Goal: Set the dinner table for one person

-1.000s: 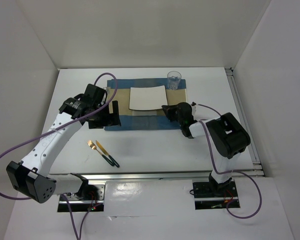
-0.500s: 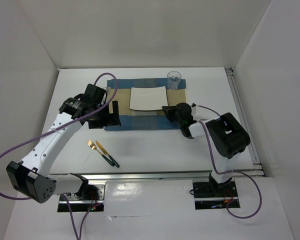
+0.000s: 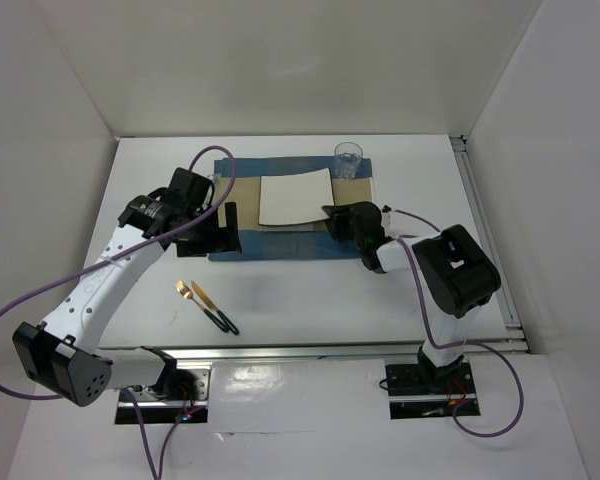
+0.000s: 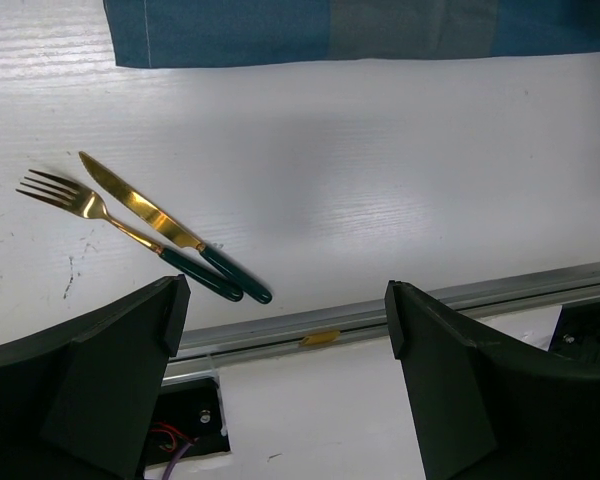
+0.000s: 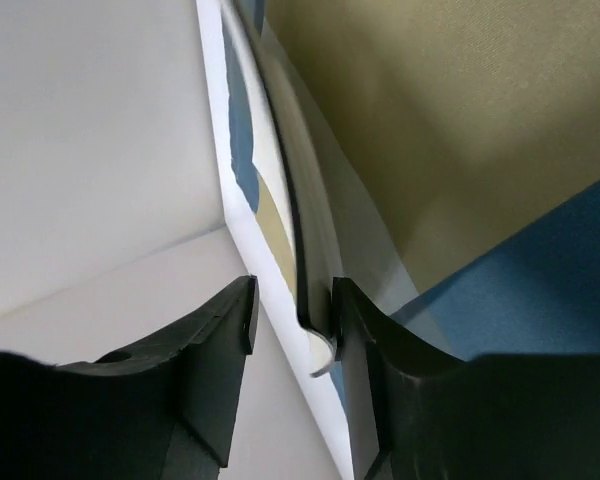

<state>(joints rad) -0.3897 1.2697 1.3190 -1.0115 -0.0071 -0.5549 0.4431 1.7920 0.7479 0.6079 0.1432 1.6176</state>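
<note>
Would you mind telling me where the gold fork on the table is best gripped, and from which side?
Grip the fork at its gold neck behind the tines, from straight above with jaws across it. It lies flat, and its green handle sits tight against the knife, likely leaving no room.

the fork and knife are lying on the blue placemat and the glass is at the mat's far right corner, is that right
Not quite. The fork and knife are not on the placemat. They lie on the bare white table, on the arms' side of the mat, as the left wrist view shows. The glass is at the mat's far right corner.
</note>
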